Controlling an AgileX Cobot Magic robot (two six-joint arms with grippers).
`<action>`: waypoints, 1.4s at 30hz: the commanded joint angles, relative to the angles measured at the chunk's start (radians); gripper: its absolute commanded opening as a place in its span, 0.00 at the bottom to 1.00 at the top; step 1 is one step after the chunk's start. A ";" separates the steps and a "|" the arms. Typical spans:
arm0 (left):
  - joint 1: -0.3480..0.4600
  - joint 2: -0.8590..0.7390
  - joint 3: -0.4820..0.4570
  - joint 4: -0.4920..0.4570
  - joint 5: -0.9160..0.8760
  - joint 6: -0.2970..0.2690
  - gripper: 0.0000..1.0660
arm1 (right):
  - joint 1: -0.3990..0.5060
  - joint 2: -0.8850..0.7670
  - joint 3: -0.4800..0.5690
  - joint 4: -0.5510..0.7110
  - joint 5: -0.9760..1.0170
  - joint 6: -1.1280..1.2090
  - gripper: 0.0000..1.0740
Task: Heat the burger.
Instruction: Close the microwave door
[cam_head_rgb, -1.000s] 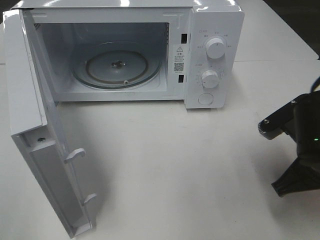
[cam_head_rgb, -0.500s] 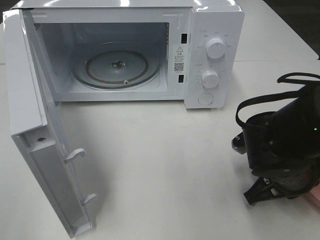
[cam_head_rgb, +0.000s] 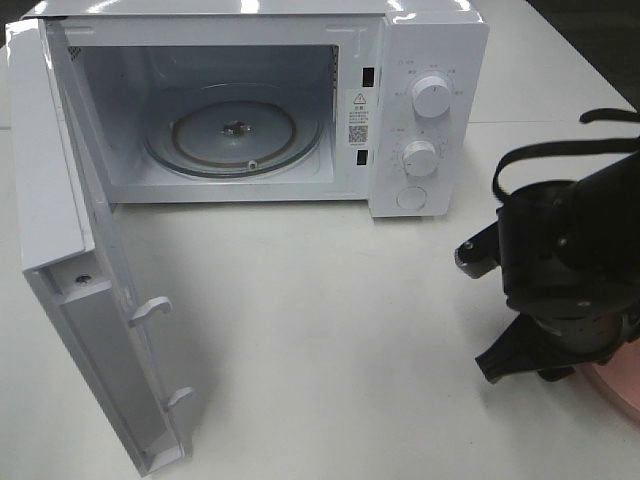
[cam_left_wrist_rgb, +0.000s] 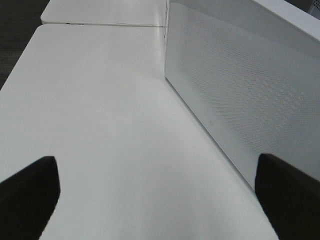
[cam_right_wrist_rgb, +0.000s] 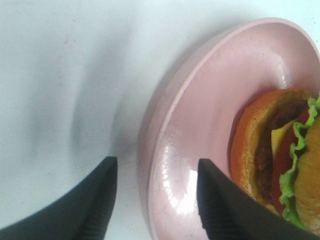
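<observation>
The burger (cam_right_wrist_rgb: 280, 150) lies on a pink plate (cam_right_wrist_rgb: 200, 110), with its golden bun, green lettuce, yellow cheese and dark patty showing in the right wrist view. My right gripper (cam_right_wrist_rgb: 157, 200) is open, with one finger outside the plate's rim and the other over its inside. From the high camera the right gripper (cam_head_rgb: 530, 365) points down at the plate's (cam_head_rgb: 620, 385) left edge, and the burger is hidden there. My left gripper (cam_left_wrist_rgb: 160, 200) is open and empty over bare table beside the microwave's outer wall (cam_left_wrist_rgb: 240, 85).
The white microwave (cam_head_rgb: 420, 100) stands at the back with its door (cam_head_rgb: 70, 270) swung wide open to the left. Its glass turntable (cam_head_rgb: 235, 130) has nothing on it. The white table (cam_head_rgb: 330, 330) stretches in front of it.
The right arm has come in from the right edge and is still moving over the plate's left rim. A slice of the pink plate now shows under it.
</observation>
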 joint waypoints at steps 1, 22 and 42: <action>0.002 -0.016 0.003 -0.001 0.000 -0.004 0.92 | 0.000 -0.064 -0.016 0.078 0.007 -0.099 0.50; 0.002 -0.016 0.003 -0.001 0.000 -0.004 0.92 | 0.000 -0.683 -0.035 0.558 0.181 -0.773 0.72; 0.002 -0.016 0.003 -0.001 0.000 -0.004 0.92 | -0.006 -1.245 -0.033 0.615 0.302 -0.804 0.71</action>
